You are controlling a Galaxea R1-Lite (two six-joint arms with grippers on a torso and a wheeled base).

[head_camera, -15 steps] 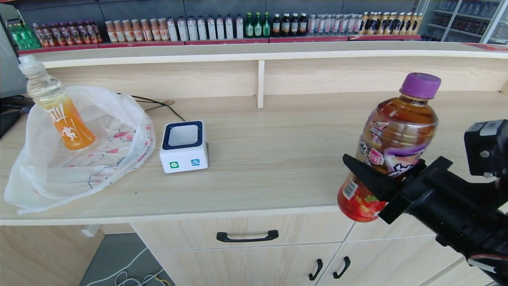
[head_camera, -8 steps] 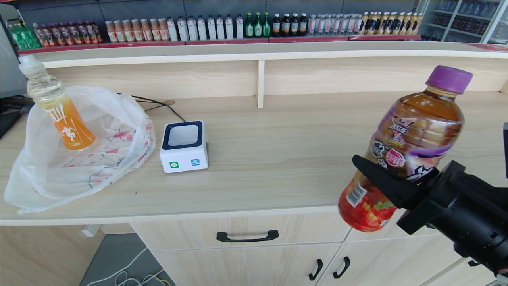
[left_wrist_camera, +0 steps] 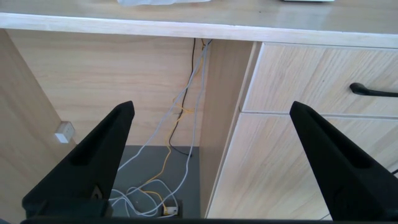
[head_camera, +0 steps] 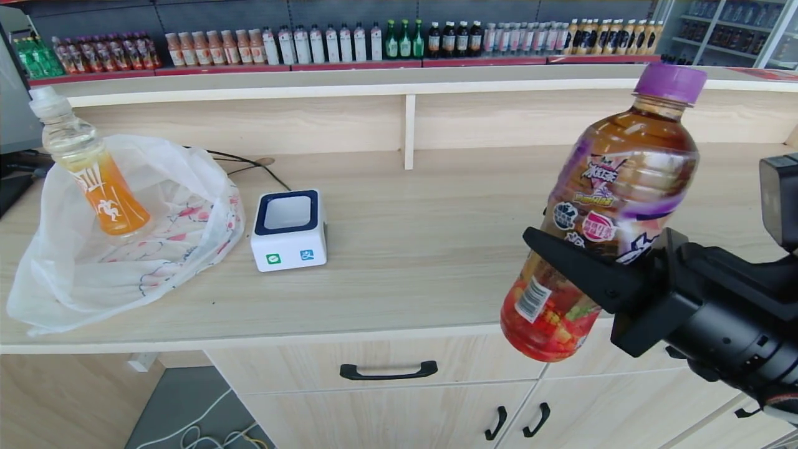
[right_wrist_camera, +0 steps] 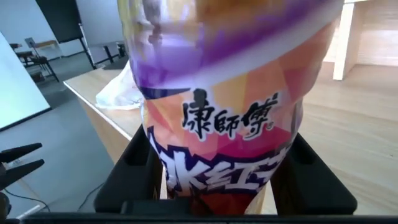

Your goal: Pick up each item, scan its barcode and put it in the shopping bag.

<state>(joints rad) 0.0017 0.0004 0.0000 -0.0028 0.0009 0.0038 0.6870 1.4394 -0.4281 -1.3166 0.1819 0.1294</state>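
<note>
My right end effector (head_camera: 589,268) grips the purple-capped tea bottle (head_camera: 623,181) above the worktop's (head_camera: 424,262) front edge, right end. I judge scanning pending: next, present its barcode (head_camera: 533,299) to the scanner (head_camera: 288,229).

Tea bottle (right_wrist_camera: 217,124) loses its cap past the right wrist view's edge; upper label looks blurred

glossy clear plastic bottle (head_camera: 598,218), matt pale wood counter (head_camera: 405,249)

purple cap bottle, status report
Right tool shut on purple cap bottle, held off the counter. Left tool open, low by the drawers. Orange bottle stands in the bag, beside the scanner.
</note>
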